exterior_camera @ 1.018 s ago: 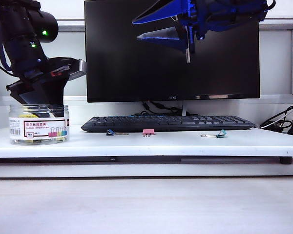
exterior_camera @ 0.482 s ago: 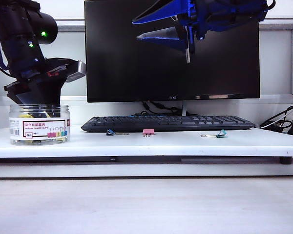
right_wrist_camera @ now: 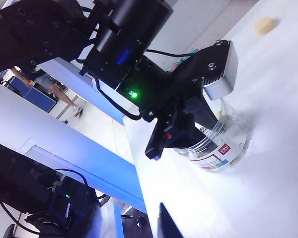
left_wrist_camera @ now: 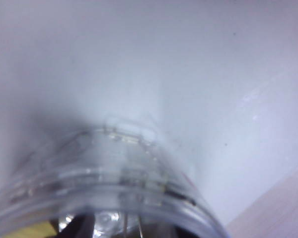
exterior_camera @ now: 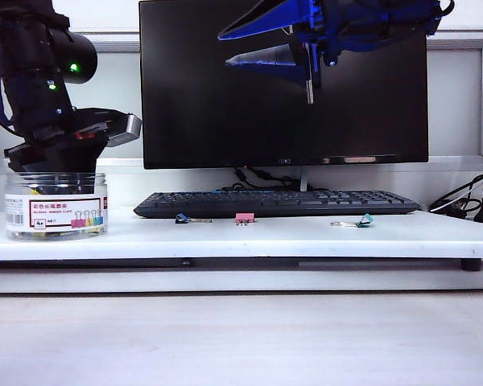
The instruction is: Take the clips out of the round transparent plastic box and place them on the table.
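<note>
A squat round transparent plastic box (exterior_camera: 56, 206) stands at the far left of the white desk (exterior_camera: 306, 237), mouth open upward so it can be reached from above. Through its wall a few yellow clips (exterior_camera: 37, 191) show, too crowded and blurred to count. The left gripper (exterior_camera: 55, 167) is sunk into the box's mouth, probably to fish one out. It is partly open, but with its fingertips behind the rim I cannot tell whether it is holding anything. The left wrist view shows the clear rim and a patch of yellow.

The right gripper (exterior_camera: 262, 44) hangs high in front of the one dark monitor (exterior_camera: 282, 88), its blue fingers spread and empty, apparently kept clear.

In front of the one black keyboard (exterior_camera: 278, 203) lie three clips, well apart: one blue clip (exterior_camera: 183, 218), one pink clip (exterior_camera: 245, 218), one teal clip (exterior_camera: 364, 220).
</note>
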Robot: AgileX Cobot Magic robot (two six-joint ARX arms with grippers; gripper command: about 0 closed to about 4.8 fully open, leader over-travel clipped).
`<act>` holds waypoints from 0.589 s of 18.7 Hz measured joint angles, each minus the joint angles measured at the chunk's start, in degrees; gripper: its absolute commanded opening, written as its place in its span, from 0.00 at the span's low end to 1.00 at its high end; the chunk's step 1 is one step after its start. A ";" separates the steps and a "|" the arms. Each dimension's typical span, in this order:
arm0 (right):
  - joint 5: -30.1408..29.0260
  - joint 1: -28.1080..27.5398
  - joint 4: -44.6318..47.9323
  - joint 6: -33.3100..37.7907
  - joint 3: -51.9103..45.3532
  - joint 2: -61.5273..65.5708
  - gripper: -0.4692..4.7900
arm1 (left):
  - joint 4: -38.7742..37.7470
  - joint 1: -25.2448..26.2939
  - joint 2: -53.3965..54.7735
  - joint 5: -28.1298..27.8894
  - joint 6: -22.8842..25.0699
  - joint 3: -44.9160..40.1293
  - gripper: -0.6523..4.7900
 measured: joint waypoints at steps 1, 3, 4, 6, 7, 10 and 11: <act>0.00 0.02 0.02 -0.22 0.00 0.00 0.37 | 0.04 0.00 0.20 -0.77 0.00 0.00 0.50; 0.00 0.02 0.00 -0.98 -0.02 0.00 0.37 | 0.11 -0.02 0.35 -2.14 0.00 0.09 0.49; 0.02 0.00 0.04 -1.05 0.00 0.00 0.37 | 0.17 -0.04 0.37 -2.32 0.02 0.09 0.48; 0.09 0.02 0.02 -1.11 -0.02 0.00 0.37 | 0.44 -0.02 0.68 -2.97 0.20 0.09 0.30; 0.22 0.02 0.02 -1.25 -0.02 0.00 0.37 | 0.44 -0.04 0.70 -3.26 0.28 0.07 0.27; 0.24 0.02 0.02 -1.36 -0.02 0.00 0.37 | 1.42 0.07 1.07 -3.98 0.42 -0.04 0.27; 0.24 0.00 0.02 -1.44 -0.02 0.00 0.37 | 1.84 0.02 1.05 -4.02 0.42 -0.02 0.27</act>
